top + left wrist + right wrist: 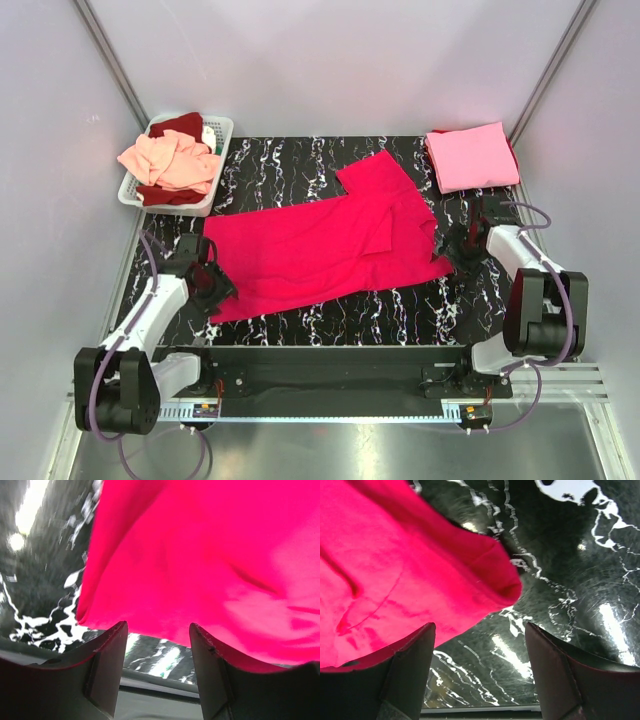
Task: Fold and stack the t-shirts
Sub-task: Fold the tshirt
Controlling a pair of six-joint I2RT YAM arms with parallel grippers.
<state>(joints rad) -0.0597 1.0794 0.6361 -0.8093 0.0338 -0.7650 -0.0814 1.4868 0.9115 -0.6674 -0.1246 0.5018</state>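
Crimson shirt: I see the crimson-red t-shirt (325, 250) spread lengthwise across the middle of the black marbled table (330, 320), one side already folded over, a sleeve poking toward 1 o'clock, cloth fairly flat with soft wrinkles.
Step in hand: I judge a fold on this shirt is under way, both ends lying free on the table.
Left gripper: my left gripper (157, 645) sits at the shirt's 8 o'clock corner, fingers spread, nothing between them; the hem lies just beyond the tips.
Right gripper: my right gripper (480, 650) is at the 4 o'clock corner, fingers wide apart, empty, the folded edge just ahead.
Next move: I would re-pinch both near corners and carry them over evenly; it calls for matched travel.
Pink shirt: folded pink t-shirt (472, 156) at 1 o'clock, on top of a red one in the stack.
Basket: white basket (222, 130) at 10 o'clock holds the peach t-shirt (170, 160) and the maroon t-shirt (178, 124).
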